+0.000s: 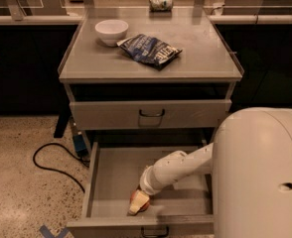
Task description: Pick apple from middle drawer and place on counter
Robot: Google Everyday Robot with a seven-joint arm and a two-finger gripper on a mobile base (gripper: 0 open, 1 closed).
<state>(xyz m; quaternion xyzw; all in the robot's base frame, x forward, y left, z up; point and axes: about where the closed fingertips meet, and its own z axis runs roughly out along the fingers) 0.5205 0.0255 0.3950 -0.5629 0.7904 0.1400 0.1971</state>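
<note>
The middle drawer (109, 175) stands pulled open below the cabinet top. The red apple (134, 197) lies near the drawer's front wall, mostly covered by my gripper (138, 202). The gripper reaches down into the drawer from the right on a pale arm and sits right on the apple. The grey counter (195, 53) is the cabinet top above the drawers.
A white bowl (111, 31) and a dark blue snack bag (151, 50) lie on the counter. A can (161, 3) lies on the ledge behind. The top drawer (151, 114) is closed. A black cable (51, 160) runs on the floor at left. My pale body (260, 177) fills the lower right.
</note>
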